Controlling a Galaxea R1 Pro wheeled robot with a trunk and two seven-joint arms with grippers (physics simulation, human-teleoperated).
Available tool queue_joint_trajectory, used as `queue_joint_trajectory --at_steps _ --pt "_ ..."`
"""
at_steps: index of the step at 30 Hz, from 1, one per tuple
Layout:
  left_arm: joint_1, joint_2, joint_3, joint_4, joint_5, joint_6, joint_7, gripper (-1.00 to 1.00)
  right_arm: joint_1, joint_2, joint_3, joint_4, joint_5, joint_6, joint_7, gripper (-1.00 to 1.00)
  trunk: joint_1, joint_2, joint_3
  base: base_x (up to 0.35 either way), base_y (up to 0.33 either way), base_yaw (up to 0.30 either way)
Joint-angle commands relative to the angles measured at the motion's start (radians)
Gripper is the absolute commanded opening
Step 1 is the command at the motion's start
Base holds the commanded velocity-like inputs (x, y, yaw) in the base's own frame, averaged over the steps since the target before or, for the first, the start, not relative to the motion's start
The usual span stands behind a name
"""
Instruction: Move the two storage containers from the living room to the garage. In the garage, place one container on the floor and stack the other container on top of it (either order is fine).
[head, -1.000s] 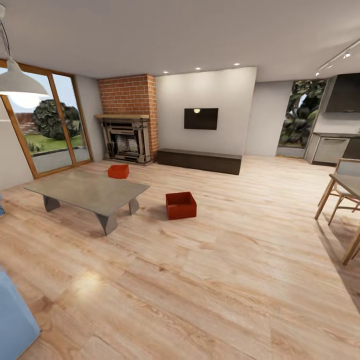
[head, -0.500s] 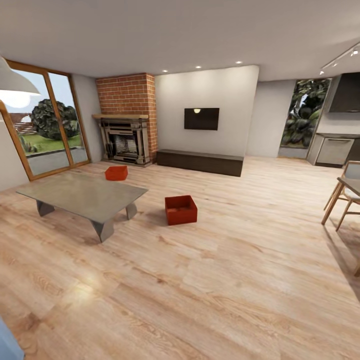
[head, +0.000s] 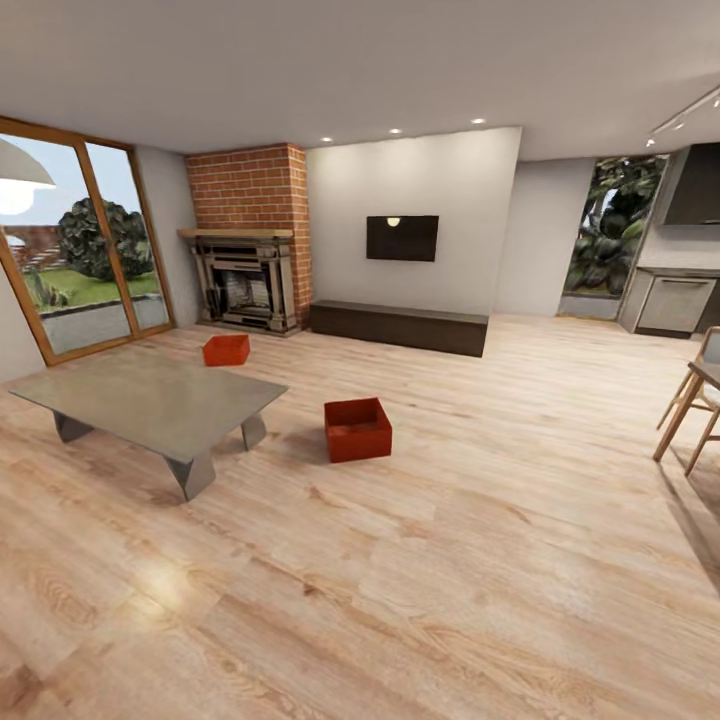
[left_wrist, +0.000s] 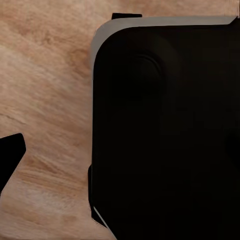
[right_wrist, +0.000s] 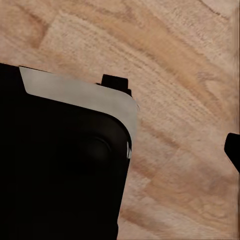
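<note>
Forward rolls the camera, and the whole living room slides left and nearer than a second ago; the things themselves sit where they were. One storage container (head: 357, 429) rests on the wood plank floor (head: 450, 560) just beside the grey table (head: 150, 398). The other container (head: 226, 350) lies farther off, between the table and the brick fireplace (head: 245, 240). Wrist views show dark robot body over planks; whether either hand is clenched or released, I cannot tell.
</note>
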Motion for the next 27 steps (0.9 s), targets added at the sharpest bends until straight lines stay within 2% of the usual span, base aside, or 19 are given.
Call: queue_joint_trajectory --at_steps 1,14,27 --pt "0.0 0.0 0.002 -0.001 0.002 -0.001 0.002 1.0 0.0 0.001 0.009 0.002 -0.01 -0.004 0.006 1.0 0.001 0.0 -0.001 0.318 -0.094 -0.018" --pt "0.0 0.0 0.002 -0.001 0.002 -0.001 0.002 1.0 -0.001 0.001 0.009 0.002 -0.01 -0.004 0.006 1.0 0.001 0.0 -0.001 0.318 -0.094 -0.163" --pt "0.0 0.0 0.002 -0.001 0.002 -0.001 0.002 1.0 0.0 0.001 0.009 0.002 -0.01 -0.004 0.005 1.0 0.001 0.0 -0.001 0.318 -0.094 -0.015"
